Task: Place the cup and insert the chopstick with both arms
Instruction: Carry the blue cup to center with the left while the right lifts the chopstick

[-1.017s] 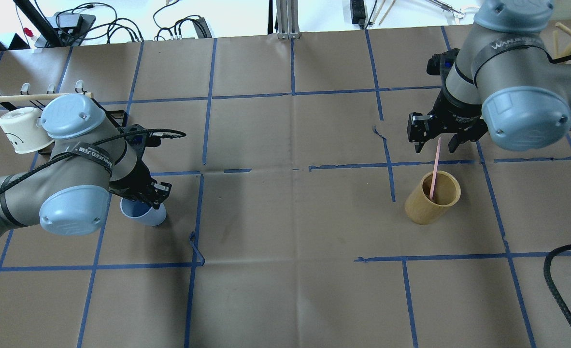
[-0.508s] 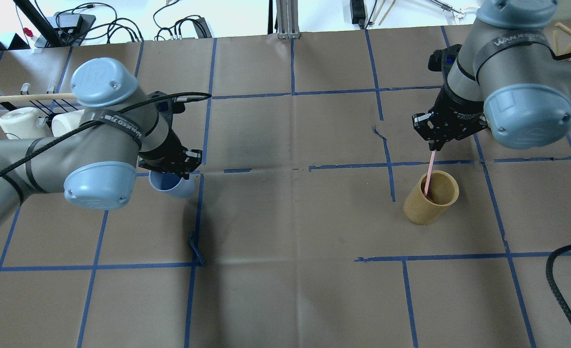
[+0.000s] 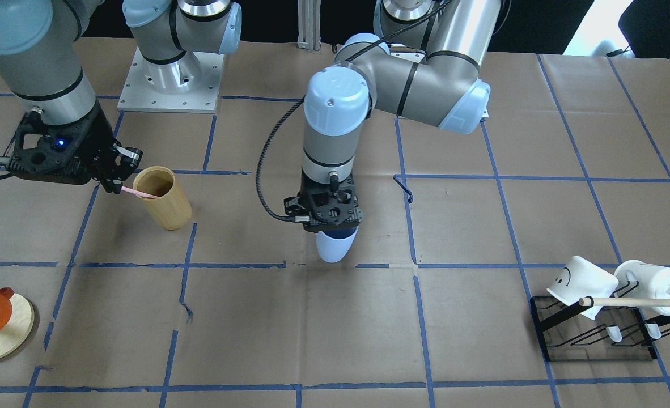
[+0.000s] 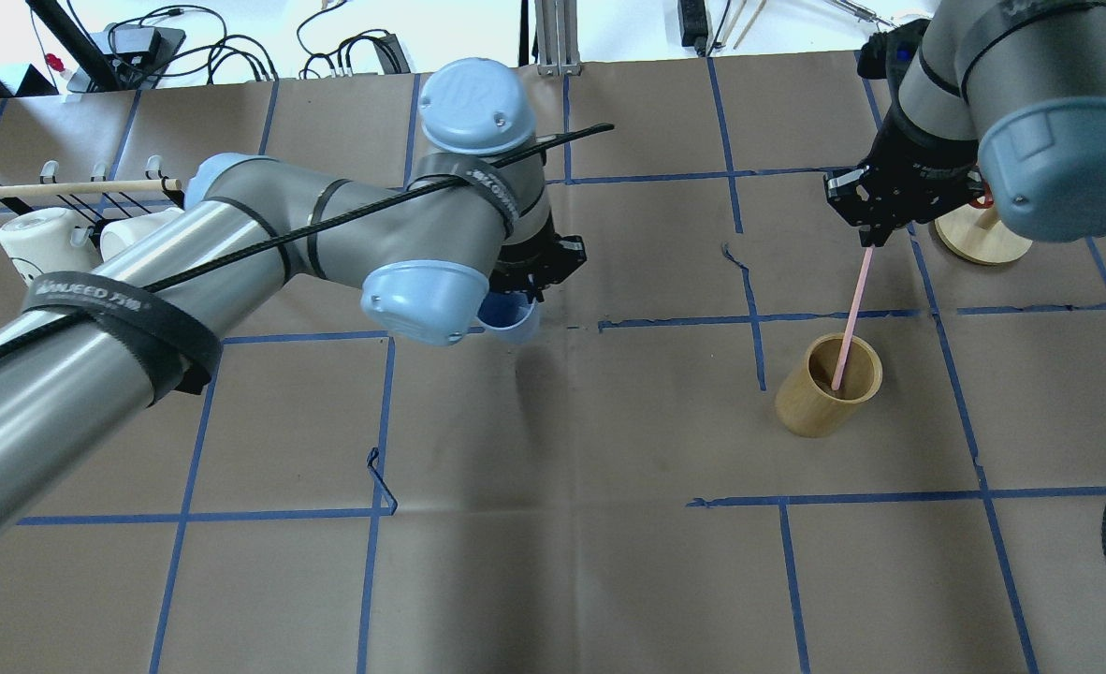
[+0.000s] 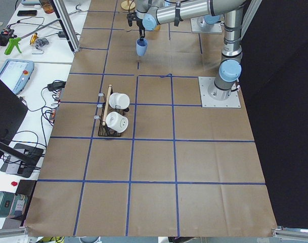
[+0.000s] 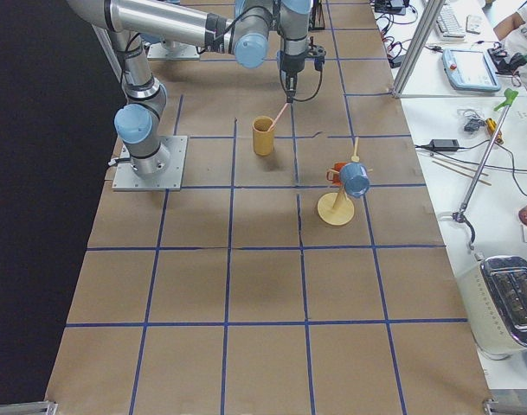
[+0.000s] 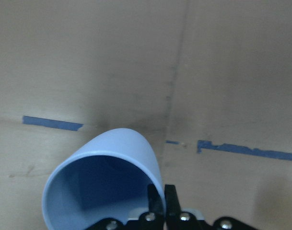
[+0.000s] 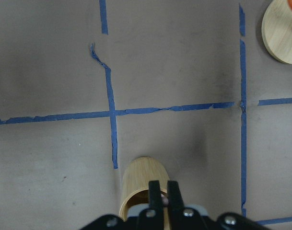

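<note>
My left gripper is shut on the rim of the pale blue cup and holds it above the table's middle, as the front view shows. In the left wrist view one finger is inside the cup and one is outside. My right gripper is shut on the top of the pink chopstick. The stick slants down, and its lower end is inside the tan wooden cylinder. The cylinder stands upright, as the front view also shows.
A black rack with two white mugs and a wooden rod stands at my far left. A round wooden stand is behind my right gripper; the right side view shows a blue mug on it. Loose tape curls stick up.
My left arm has carried the cup from the left side to the table's middle. My right gripper has shut on the chopstick and drawn it up and back, its tip still in the cylinder.
</note>
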`<move>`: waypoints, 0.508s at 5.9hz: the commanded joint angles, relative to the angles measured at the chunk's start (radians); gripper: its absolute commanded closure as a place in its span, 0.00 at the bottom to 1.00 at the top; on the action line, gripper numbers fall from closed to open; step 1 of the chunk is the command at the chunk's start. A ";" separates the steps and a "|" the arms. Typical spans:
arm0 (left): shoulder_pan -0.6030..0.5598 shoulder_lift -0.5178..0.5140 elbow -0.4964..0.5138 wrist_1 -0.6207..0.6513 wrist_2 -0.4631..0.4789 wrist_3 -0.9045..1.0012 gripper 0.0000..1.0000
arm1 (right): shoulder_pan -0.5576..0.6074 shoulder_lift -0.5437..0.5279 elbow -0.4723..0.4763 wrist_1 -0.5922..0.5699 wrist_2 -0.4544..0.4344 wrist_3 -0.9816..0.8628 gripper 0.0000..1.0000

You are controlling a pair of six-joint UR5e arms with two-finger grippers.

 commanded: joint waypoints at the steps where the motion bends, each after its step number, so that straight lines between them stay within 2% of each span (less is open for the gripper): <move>1: -0.048 -0.071 0.050 0.014 0.003 -0.050 0.94 | 0.001 -0.012 -0.178 0.171 0.008 -0.001 0.95; 2: -0.048 -0.078 0.049 0.023 0.003 -0.047 0.88 | 0.001 -0.012 -0.261 0.252 0.010 -0.003 0.95; 3: -0.046 -0.075 0.046 0.026 0.003 -0.035 0.03 | 0.002 -0.010 -0.323 0.304 0.010 -0.003 0.95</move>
